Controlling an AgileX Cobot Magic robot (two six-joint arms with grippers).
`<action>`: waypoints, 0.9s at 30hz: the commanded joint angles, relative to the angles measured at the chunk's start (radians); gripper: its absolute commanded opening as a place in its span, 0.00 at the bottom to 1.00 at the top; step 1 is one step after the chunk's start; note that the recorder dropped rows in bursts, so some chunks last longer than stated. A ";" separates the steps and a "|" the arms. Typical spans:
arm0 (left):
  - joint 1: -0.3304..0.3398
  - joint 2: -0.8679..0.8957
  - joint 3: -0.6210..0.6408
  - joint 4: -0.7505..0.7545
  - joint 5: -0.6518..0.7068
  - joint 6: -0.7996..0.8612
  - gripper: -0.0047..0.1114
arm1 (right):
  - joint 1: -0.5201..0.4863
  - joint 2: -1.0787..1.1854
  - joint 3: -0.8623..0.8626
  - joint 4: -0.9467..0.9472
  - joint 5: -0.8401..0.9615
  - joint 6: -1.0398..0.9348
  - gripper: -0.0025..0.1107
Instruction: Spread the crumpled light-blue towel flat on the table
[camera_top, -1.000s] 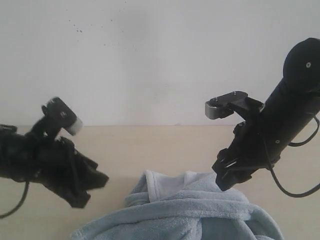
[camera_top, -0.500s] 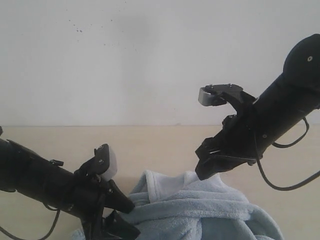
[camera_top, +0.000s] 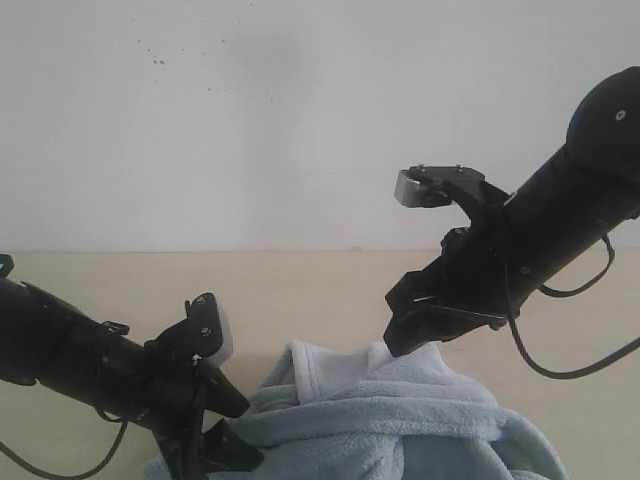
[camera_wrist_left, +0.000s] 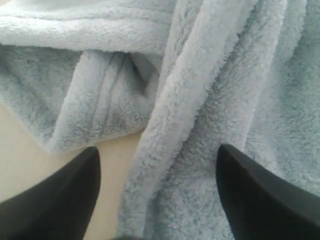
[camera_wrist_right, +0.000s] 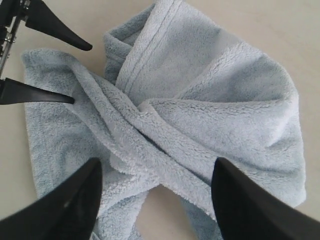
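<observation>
The crumpled light-blue towel (camera_top: 380, 420) lies in twisted folds on the beige table (camera_top: 300, 290), at the near middle of the exterior view. My left gripper (camera_top: 225, 430) is low at the towel's left edge and open. In the left wrist view its fingers (camera_wrist_left: 65, 200) stand wide apart, with a thick fold of towel (camera_wrist_left: 210, 90) between them. My right gripper (camera_top: 405, 335) hangs open over the towel's far edge, with nothing between its fingers. The right wrist view looks down on the twisted towel (camera_wrist_right: 200, 100) and shows the left gripper (camera_wrist_right: 82, 75) at its edge.
A white speckled wall (camera_top: 300, 120) rises behind the table. Bare table top (camera_wrist_right: 260, 25) shows around the towel, and a small patch of table (camera_wrist_left: 20, 155) shows beside the left fingers.
My left arm has swung in from the left and come down to the towel's left edge. My right gripper has shifted a little left over the towel's far edge.
</observation>
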 joint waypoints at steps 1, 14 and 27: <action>-0.002 0.000 -0.004 0.000 -0.022 0.006 0.59 | -0.001 -0.006 -0.002 0.002 -0.002 -0.012 0.55; -0.002 -0.030 -0.004 0.079 -0.004 -0.082 0.07 | -0.001 -0.006 -0.002 -0.014 0.014 -0.012 0.55; -0.002 -0.446 0.004 0.097 -0.205 -0.305 0.07 | -0.001 0.010 -0.002 -0.162 0.020 -0.089 0.55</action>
